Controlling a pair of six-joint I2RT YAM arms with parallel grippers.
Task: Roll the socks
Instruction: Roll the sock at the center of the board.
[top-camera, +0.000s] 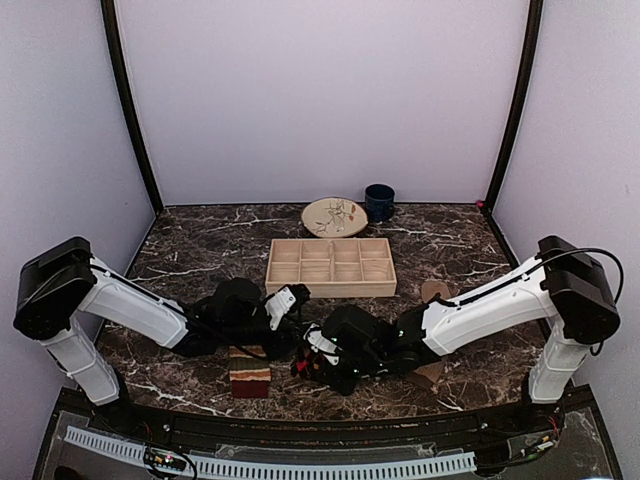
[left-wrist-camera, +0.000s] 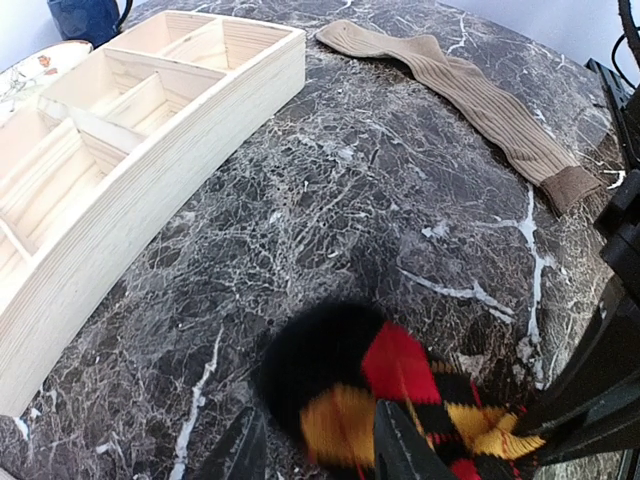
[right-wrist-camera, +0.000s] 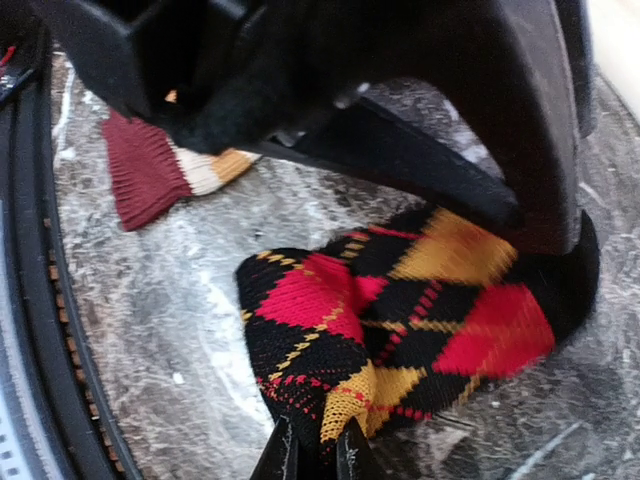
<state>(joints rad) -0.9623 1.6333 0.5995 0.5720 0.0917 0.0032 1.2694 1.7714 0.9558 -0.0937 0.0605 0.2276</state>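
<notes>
Right wrist, knitted argyle sock (right-wrist-camera: 400, 320) on marble (right-wrist-camera: 170, 300), right pincer (right-wrist-camera: 312, 455) clamping it, left pincer (left-wrist-camera: 320, 450) apart.

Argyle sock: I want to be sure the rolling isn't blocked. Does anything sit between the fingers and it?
Nothing visible does. The right gripper pinches the argyle sock directly at its edge. The fingers of the left gripper straddle its black end.

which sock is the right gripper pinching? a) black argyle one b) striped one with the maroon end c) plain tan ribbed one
a: in the right wrist view the right gripper is closed on the edge of the black argyle sock, while the striped sock lies apart on the table beyond it.
</notes>
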